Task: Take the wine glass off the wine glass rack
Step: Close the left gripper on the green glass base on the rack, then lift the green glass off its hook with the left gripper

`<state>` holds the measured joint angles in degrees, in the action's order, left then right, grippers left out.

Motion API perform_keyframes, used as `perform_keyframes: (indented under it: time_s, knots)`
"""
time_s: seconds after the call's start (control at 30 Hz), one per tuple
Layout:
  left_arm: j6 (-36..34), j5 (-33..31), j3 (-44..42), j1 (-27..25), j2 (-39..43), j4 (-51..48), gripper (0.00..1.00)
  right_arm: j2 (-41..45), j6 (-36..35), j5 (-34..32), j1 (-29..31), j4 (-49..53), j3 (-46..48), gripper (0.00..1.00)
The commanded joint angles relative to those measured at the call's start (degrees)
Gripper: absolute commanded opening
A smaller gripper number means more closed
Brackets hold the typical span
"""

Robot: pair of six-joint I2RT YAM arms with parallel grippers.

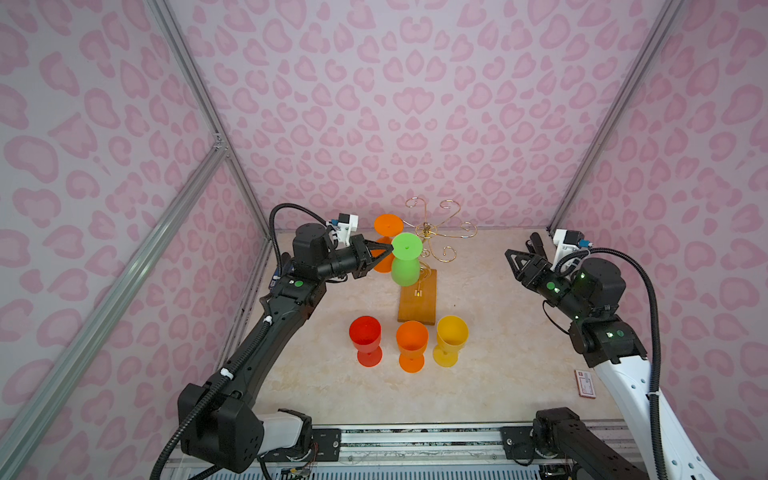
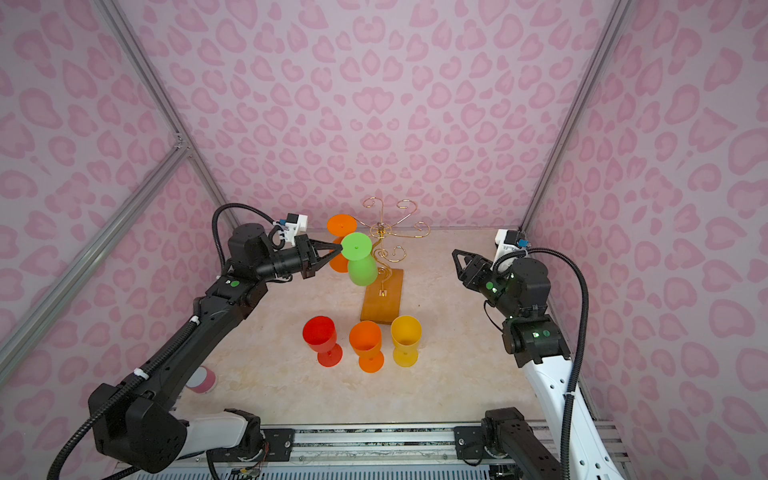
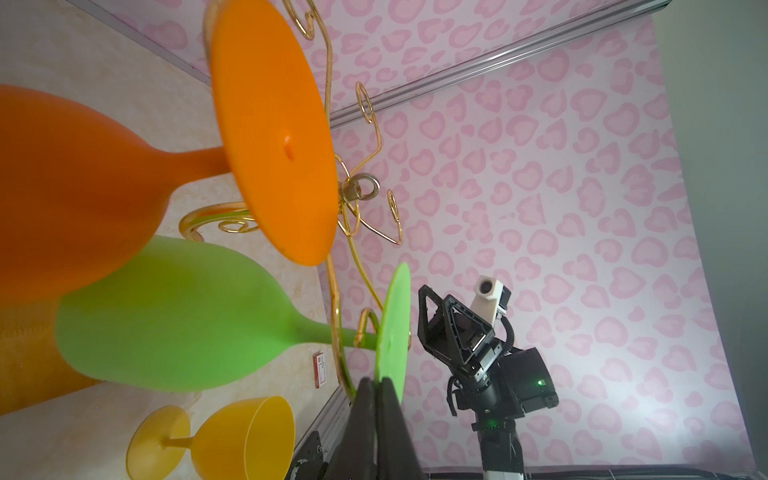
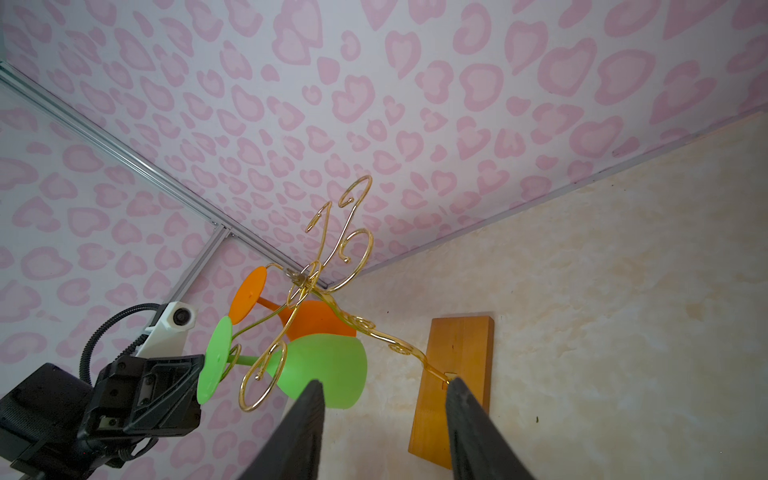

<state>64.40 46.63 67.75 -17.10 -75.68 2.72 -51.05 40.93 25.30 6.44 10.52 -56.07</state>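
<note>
The left arm [image 2: 183, 340] half hides a pink cup [image 2: 202, 380], and the red card [image 1: 585, 384] bears print too small to read.

Pink heart-print walls [image 1: 415, 104] behind and either side of left gripper [image 1: 390, 248], silver frame bars [image 1: 198, 89] in corners. Beige marble-look tabletop [image 1: 507, 357] below it, light even

Red-white card [image 1: 585, 383] on marble tabletop [image 1: 498, 374]
</note>
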Motion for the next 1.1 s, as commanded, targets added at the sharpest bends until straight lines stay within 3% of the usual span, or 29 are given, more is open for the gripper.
perform_keyframes:
  time_s: [0.0, 1.07]
  knots:
    - [0.36, 0.56, 0.36, 0.12, 0.61, 2.36, 0.02, -0.19, 0.13, 0.68, 0.07, -1.51, 0.45, 0.48]
    - [4.26, 1.88, 1.8, 2.44, 3.4, -0.57, 0.02, 0.49, -0.15, 0.19, 0.08, -1.03, 0.79, 0.48]
